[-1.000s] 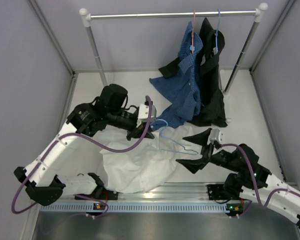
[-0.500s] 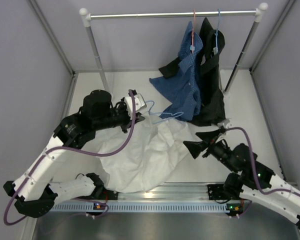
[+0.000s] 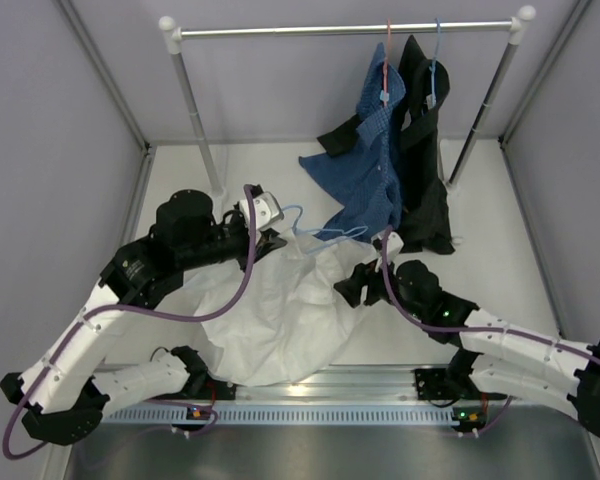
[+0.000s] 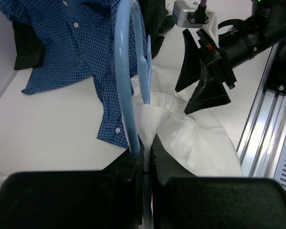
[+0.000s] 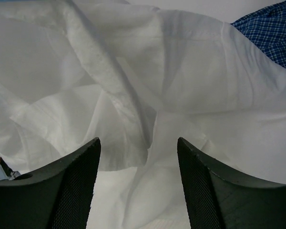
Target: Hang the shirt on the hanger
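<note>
Fingers of the left gripper (image 4: 145,143) are pinching shut on the light-blue wire hanger (image 4: 125,71), low in the middle of the left wrist view, with the wire arching up toward the top edge. White shirt (image 4: 181,129) cloth is bunching against the wire just right of those fingers. The right gripper (image 5: 138,143) is hanging with its jaws apart and gripping nothing, its tips just over the shirt's thin, crumpled folds, where a stitched band is running diagonally from the upper left. In the top view the shirt (image 3: 280,310) is hanging from the left gripper down to the table at lower centre, between both arms, its upper edge touching the blue checked shirt (image 3: 365,180).
</note>
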`<state>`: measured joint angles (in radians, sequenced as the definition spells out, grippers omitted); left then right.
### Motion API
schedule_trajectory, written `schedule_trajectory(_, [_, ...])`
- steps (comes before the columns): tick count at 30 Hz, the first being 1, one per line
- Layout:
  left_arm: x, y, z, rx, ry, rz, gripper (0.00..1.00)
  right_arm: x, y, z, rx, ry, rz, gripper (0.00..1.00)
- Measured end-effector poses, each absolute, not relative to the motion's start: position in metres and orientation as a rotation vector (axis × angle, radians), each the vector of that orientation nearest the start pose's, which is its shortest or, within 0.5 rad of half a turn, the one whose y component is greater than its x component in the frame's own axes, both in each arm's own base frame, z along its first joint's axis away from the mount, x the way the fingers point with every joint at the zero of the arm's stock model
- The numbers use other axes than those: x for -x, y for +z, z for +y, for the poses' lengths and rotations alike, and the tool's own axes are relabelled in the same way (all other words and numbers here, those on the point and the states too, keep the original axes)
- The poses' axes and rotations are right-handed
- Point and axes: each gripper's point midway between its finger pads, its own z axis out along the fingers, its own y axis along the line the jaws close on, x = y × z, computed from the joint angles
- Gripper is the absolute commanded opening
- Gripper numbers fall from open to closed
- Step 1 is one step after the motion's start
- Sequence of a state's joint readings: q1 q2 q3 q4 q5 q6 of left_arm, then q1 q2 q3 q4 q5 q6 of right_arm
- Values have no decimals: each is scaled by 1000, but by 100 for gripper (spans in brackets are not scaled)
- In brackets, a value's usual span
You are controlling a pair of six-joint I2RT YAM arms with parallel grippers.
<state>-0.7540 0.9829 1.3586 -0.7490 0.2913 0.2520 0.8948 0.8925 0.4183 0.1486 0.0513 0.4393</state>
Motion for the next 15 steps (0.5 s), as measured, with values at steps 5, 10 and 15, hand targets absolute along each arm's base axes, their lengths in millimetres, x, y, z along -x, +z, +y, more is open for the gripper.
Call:
schedule_trajectory(5, [-179,352,-228,-1115,-633,1609,0,-206,136,258,395,873,1925,58])
schedule_trajectory(10, [-177,353,-230,-1113,-654,1601,0,-206,137,268,424,949,1893,40])
schedule_trajectory(15, [-178,357,-231,-1102,-658,1586,0,-196,138,278,459,1052,1862,27])
